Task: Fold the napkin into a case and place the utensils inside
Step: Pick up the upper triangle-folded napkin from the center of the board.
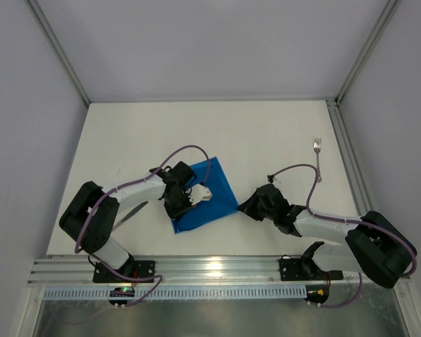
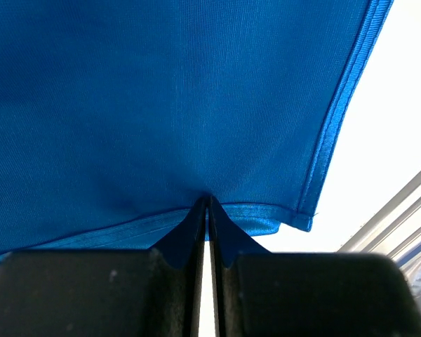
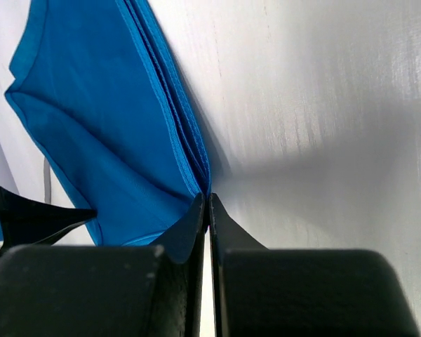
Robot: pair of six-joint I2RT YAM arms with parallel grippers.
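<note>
Folding step: left fingers [image 2: 186, 237] and right fingers [image 3: 182, 230] clench the thin bright-blue cloth napkin [image 1: 217, 186] on the white bench [image 1: 266, 133]; next, probably, the right fingers letting go.

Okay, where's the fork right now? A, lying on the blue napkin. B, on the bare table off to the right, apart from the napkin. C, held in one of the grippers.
B: the fork lies alone on the white table, well to the right of the napkin.

Blue napkin [image 1: 217, 191] sits folded in layers mid-table, kinda diagonal. Fork [image 1: 317, 158] lies far right, dark knife piece [image 1: 130, 213] on the left.
</note>
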